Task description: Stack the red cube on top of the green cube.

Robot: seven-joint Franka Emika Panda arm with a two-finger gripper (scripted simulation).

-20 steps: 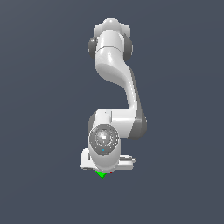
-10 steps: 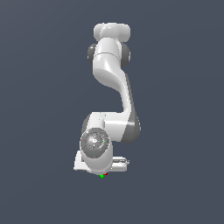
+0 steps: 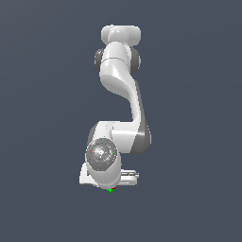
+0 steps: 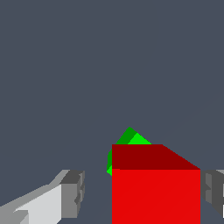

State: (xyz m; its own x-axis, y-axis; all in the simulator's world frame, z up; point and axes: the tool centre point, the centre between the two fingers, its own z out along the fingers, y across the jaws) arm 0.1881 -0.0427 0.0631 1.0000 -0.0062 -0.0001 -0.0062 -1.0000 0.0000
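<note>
The red cube (image 4: 156, 192) sits between the fingers of the gripper (image 4: 142, 192), neither pad touching it, so it is not held. The green cube (image 4: 131, 140) lies just beyond the red cube. Stacking appears near.

Exterior view overhead and distant, wrist view close, sharing the green cube (image 4: 130, 139)

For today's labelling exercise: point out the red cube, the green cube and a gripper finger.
red cube (image 4: 155, 197), wrist view, bright front face.
green cube (image 4: 136, 138), wrist view, lit top corner behind the red one.
gripper finger (image 4: 72, 192), wrist view, grey pad.
</note>
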